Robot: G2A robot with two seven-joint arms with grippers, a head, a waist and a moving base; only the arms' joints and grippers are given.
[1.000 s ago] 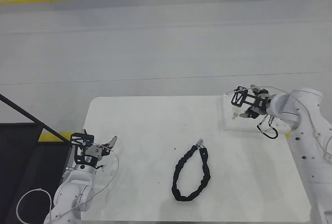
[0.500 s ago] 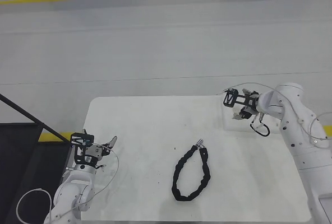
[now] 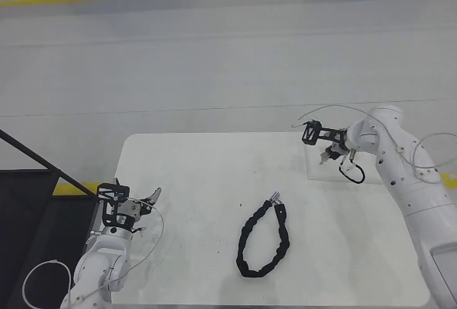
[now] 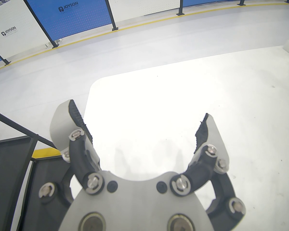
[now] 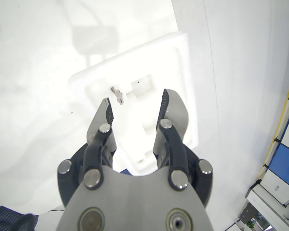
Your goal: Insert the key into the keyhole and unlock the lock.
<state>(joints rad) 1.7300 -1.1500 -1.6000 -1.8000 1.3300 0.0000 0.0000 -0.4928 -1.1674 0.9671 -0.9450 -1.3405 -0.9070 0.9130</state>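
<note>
Starting at the 8 o'clock edge of the worktop (image 3: 198, 166), the left gripper (image 4: 139, 111) is found well above the surface, its jaws spread wide with nothing held between them.

Over to the middle: the lock (image 3: 263, 239), a black sleeved chain loop, is laid flat just toward 5 o'clock of centre. Its metal end (image 3: 275, 199) is turned to 12 o'clock. The keyhole is presumed to sit there, though it is too small to be made out.

On to the 2 o'clock corner, where a white foam tray (image 5: 184, 78) is set on the worktop. The key (image 5: 118, 94), small and silvery, is seen lying in the tray's recess, close against an inner wall. Above it the right gripper (image 5: 137, 96) hovers, jaws parted and empty. The key is framed just beyond the tips and sits nearer one jaw than the other. No contact is made yet.

So the opening step is judged to be in hand: the key is to be fetched, and nothing of the unlocking has been done.

For the next move, the jaws would need to be centred over the key's head, lowered into the recess and closed on it. Fine aim is called for, as the key is thin and the foam wall crowds it. After that a carry toward 7 o'clock, to the lock's metal end, is expected, and the chain may well have to be steadied by the left gripper.
</note>
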